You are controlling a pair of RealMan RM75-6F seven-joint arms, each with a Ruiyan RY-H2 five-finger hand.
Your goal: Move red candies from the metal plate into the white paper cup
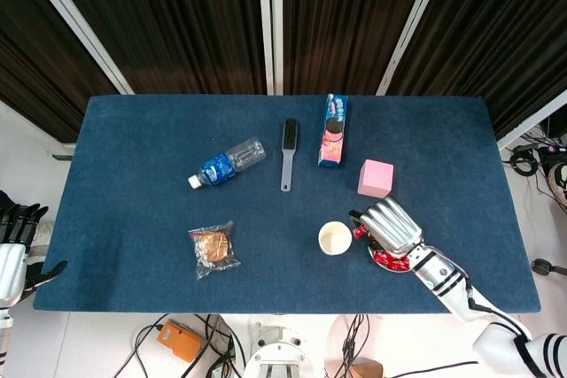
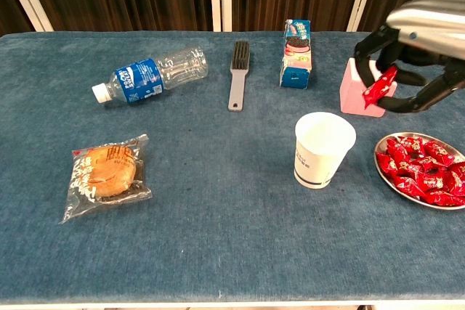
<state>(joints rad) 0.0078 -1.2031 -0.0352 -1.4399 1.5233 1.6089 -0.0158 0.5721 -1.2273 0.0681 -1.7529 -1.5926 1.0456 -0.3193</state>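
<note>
dark blue surface [image 2: 218,237]; white paper cup [image 2: 324,149] with a dark band of print; red candies [image 2: 425,176] on a silver metal plate [image 2: 396,186]; pink block [image 1: 376,178]; blue-labelled clear bottle [image 2: 150,74]; grey brush [image 2: 238,72].

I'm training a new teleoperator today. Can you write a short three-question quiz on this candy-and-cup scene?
1. True or false: the right robot hand holds a red candy.
2. What lies nearest the white paper cup? A) metal plate B) water bottle C) bagged bun
3. Fill in: the brush lies between the bottle and the ____ box.

Key: 1 true; 2 A; 3 cookie
</note>
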